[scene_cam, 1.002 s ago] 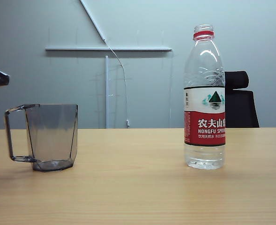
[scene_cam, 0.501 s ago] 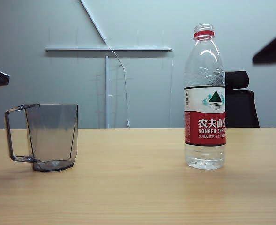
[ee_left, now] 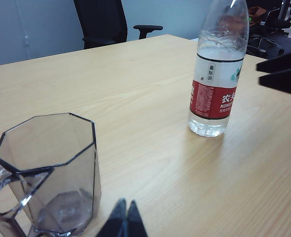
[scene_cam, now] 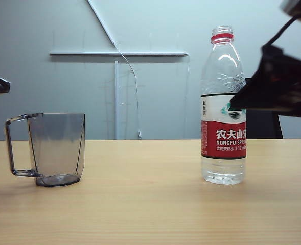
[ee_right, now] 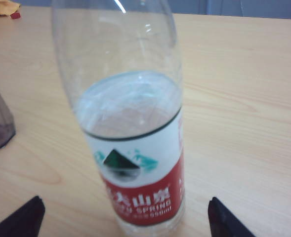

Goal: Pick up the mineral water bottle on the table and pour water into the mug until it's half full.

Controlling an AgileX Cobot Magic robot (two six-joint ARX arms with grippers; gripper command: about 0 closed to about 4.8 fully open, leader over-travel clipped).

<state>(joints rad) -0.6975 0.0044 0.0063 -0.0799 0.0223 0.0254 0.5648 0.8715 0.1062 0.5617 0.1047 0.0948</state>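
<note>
The mineral water bottle (scene_cam: 223, 107) stands upright on the right of the table (scene_cam: 150, 209), with a red neck ring and a red-and-white label. Its water reaches about the label's top edge (ee_right: 130, 103). The empty smoky grey mug (scene_cam: 55, 148) stands at the left, handle outward. My right gripper (scene_cam: 242, 99) hovers at label height beside the bottle. It is open wide, its fingers (ee_right: 21, 217) still short of the bottle (ee_right: 135, 148) and not yet around it. My left gripper (ee_left: 125, 217) is shut and empty, just beside the mug (ee_left: 46, 173).
A black office chair (scene_cam: 262, 120) stands behind the table's far edge. A small yellowish object (ee_right: 2, 7) lies far off on the tabletop. Bare wood stretches between mug and bottle.
My right gripper has come into the exterior view from the upper right and dropped to the bottle's label height. Bottle, mug and left gripper have not moved.
</note>
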